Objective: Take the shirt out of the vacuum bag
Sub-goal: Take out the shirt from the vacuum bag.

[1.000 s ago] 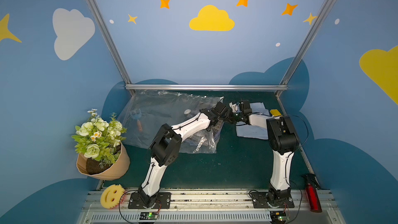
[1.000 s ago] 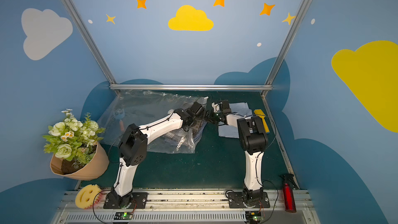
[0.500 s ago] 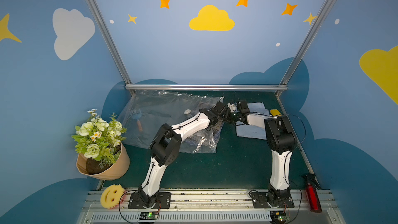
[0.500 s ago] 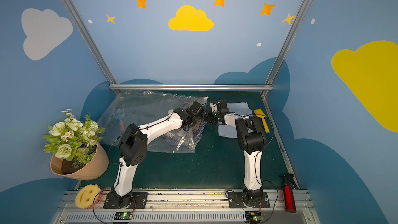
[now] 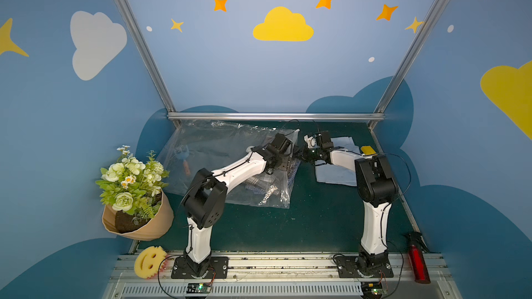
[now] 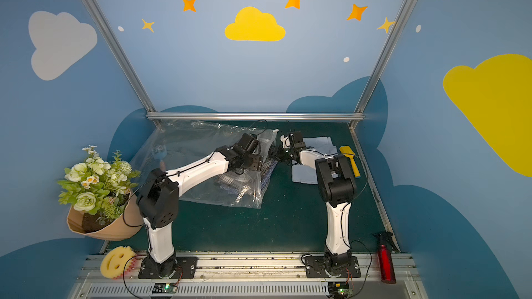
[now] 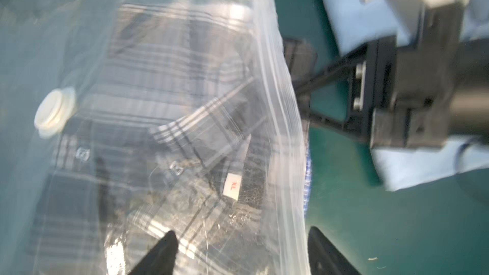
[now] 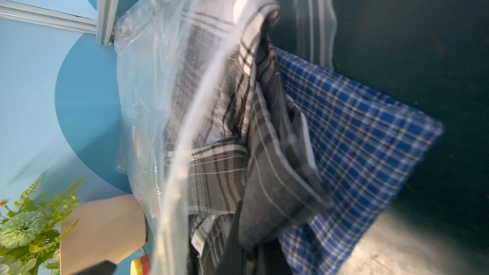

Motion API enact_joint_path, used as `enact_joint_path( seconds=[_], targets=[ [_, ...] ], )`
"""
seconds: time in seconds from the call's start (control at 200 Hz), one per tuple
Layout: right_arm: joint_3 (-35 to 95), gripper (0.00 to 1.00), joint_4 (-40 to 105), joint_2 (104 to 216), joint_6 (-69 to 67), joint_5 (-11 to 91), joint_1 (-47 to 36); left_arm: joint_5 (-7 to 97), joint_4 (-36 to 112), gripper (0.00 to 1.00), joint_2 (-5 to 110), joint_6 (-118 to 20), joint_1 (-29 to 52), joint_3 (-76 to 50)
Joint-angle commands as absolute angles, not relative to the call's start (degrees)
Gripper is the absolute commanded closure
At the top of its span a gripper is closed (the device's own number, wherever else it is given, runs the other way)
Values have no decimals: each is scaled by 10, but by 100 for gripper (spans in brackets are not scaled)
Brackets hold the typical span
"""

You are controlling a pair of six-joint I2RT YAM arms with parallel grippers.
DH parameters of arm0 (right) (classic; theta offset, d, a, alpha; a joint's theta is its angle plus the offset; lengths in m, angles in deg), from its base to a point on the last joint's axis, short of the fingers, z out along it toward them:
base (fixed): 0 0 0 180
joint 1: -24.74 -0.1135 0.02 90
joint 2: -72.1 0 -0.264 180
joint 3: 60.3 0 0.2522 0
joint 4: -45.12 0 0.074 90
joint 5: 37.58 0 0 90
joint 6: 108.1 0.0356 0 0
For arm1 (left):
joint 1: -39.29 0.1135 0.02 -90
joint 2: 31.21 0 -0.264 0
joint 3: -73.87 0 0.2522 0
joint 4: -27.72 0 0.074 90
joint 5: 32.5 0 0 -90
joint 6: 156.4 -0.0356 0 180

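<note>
The clear vacuum bag (image 5: 218,151) (image 6: 195,142) lies crumpled at the back left of the green table, its white valve (image 7: 54,112) on top. Inside is a folded grey plaid shirt (image 7: 164,80) (image 8: 219,133) with an XL tag. A blue checked garment (image 8: 352,133) (image 6: 269,168) pokes out of the bag's mouth. My left gripper (image 7: 242,234) (image 5: 286,162) hangs open over the zip edge (image 7: 280,117), one finger over the bag and one over the mat. My right gripper (image 8: 248,247) (image 5: 300,155) is at the mouth, shut on a grey fold of the shirt.
A folded light-blue cloth (image 5: 339,168) and a yellow brush (image 5: 368,149) lie under the right arm. A flower bouquet (image 5: 129,179) and a smiley sponge (image 5: 149,261) sit at the left. A red spray bottle (image 5: 417,260) stands at the front right. A blue-and-orange item (image 5: 184,155) shows through the bag.
My left gripper has opened and let go of the bag's edge. My right gripper has stayed at the mouth and shut on the grey shirt.
</note>
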State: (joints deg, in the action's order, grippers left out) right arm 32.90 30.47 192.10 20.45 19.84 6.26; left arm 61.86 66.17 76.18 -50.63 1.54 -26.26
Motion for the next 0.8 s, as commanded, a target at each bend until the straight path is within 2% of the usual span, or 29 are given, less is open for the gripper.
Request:
enact_joint_path(
  seconds=[0.0, 0.155, 0.26, 0.521, 0.706, 0.796],
  targets=[
    [356, 100, 290, 1903, 195, 191, 61, 581, 588, 14, 706, -494, 36, -243],
    [394, 100, 271, 1936, 189, 168, 60, 608, 598, 17, 689, -505, 85, -227],
    [426, 100, 235, 1944, 172, 165, 61, 596, 578, 26, 690, -483, 145, -186],
    [501, 100, 148, 1972, 138, 156, 60, 551, 482, 64, 725, -390, 262, -97],
    [500, 100, 154, 1977, 143, 159, 58, 522, 498, 95, 790, -377, 303, -128],
    [503, 100, 150, 1976, 143, 162, 58, 508, 503, 96, 813, -367, 317, -143]
  ],
)
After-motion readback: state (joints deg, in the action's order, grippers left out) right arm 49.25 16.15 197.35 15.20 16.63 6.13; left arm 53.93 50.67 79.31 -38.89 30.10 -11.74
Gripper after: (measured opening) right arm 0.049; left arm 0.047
